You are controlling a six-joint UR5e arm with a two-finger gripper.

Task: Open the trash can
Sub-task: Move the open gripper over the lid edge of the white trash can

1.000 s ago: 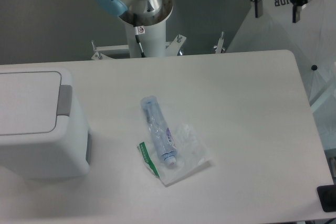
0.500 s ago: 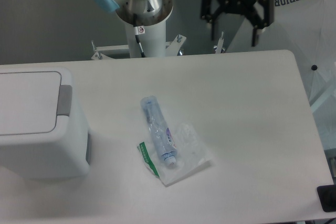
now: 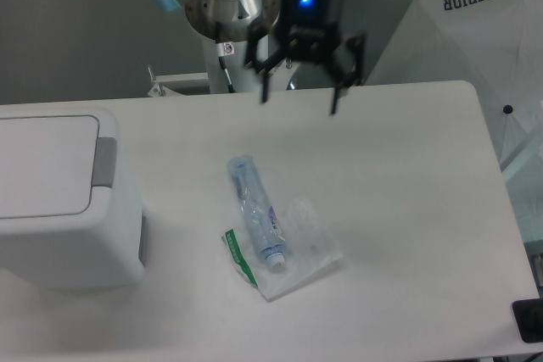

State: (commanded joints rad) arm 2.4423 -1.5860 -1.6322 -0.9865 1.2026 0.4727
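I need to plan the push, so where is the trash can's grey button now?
The grey button sits on the right edge of the trash can lid, at the table's left side, facing the bagged tube.

We see a white table (image 3: 407, 201). On it sit the trash can (image 3: 59, 201) and a plastic bag (image 3: 276, 235) with a tube.

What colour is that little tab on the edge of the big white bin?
Grey. The tab sits on the trash can lid's right edge, clear in the fixed camera view.

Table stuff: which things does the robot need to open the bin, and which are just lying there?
Needed:
- trash can, lid shut
- its grey push-button tab
- the robot's hand, open

Just lying there:
- clear plastic bag
- tube inside it
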